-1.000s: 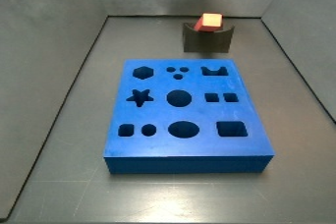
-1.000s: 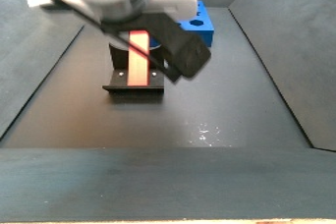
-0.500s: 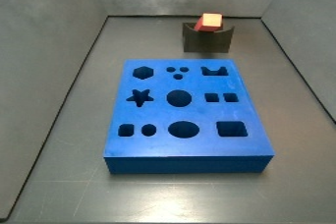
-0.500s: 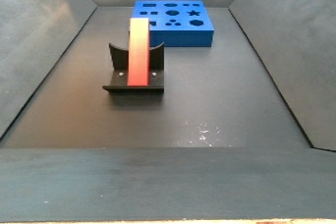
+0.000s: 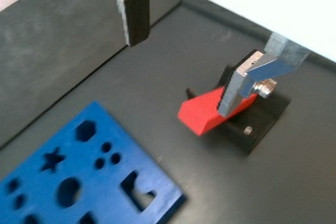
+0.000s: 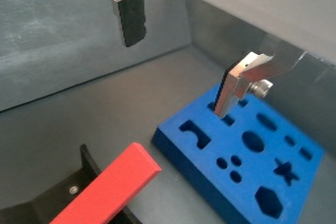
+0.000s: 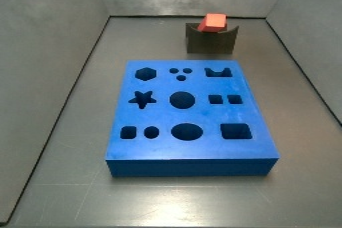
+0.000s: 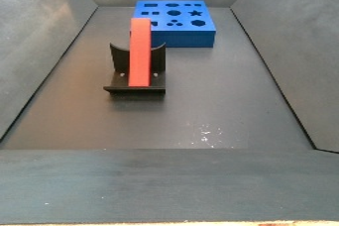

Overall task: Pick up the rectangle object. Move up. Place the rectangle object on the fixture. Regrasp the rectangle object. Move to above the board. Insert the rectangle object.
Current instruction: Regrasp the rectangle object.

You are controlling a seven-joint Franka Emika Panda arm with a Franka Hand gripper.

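Gripper point(image 5: 197, 46) fingers show only in the wrist views, spread wide with nothing between them, looking down from well above the fixture point(image 8: 134, 81). In both side views the arm is gone from frame, whereas a second ago it was crowded over the fixture and half a second ago it had just cleared. What it left behind is the rectangle object point(image 8: 139, 54), which leans at a slant in the fixture's notch, its red top showing above the dark holder in a side view point(image 7: 211, 22). Beyond the fixture lies the board point(image 7: 186, 114), untouched, all its cutouts empty. So the placing step looks finished and the retreat upward made. By this reading the regrasp comes next: the open gripper would have to descend to the block again before carrying it over the board.
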